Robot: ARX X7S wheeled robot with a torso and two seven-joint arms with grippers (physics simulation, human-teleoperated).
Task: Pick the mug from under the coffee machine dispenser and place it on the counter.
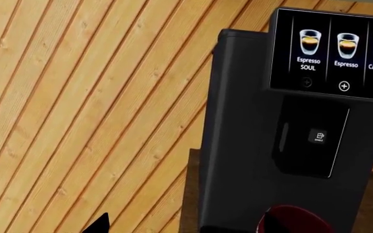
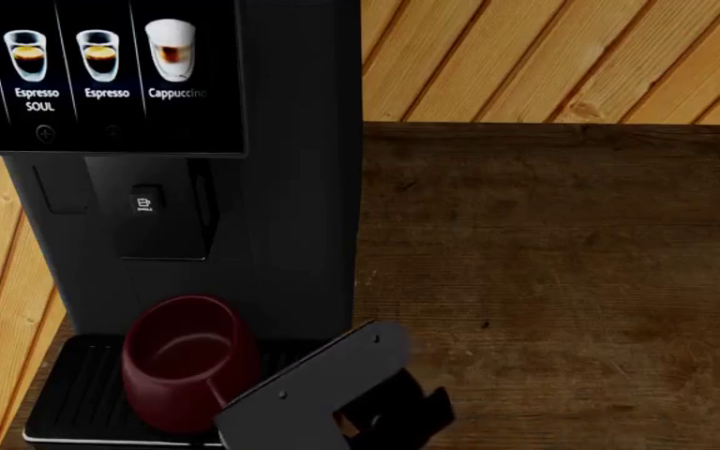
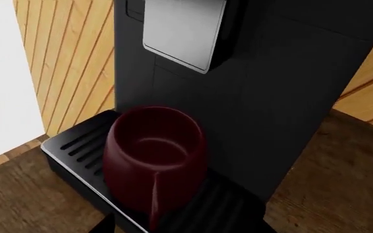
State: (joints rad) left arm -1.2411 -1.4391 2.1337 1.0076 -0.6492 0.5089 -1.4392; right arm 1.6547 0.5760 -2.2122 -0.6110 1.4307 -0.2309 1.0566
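The dark red mug [image 2: 185, 370] stands upright on the ribbed drip tray [image 2: 70, 394] under the black coffee machine dispenser [image 2: 147, 208]. In the right wrist view the mug [image 3: 154, 155] is close, its handle facing the camera. My right gripper [image 2: 397, 412] hovers just right of the mug over the counter [image 2: 561, 262]. It looks open and empty, with both fingertips [image 3: 105, 224] showing. My left gripper [image 1: 183, 229] is open and empty, its fingertips [image 1: 99, 224] wide apart. It looks at the machine, with the mug's rim [image 1: 303, 216] at the picture's edge.
The tall black machine's drinks screen [image 2: 97, 70] overhangs the dispenser. A light orange wood-panelled wall [image 2: 561, 56] runs behind the counter. A white wall [image 3: 5, 73] stands beyond the machine. Bare dark wood counter stretches to the right of the machine.
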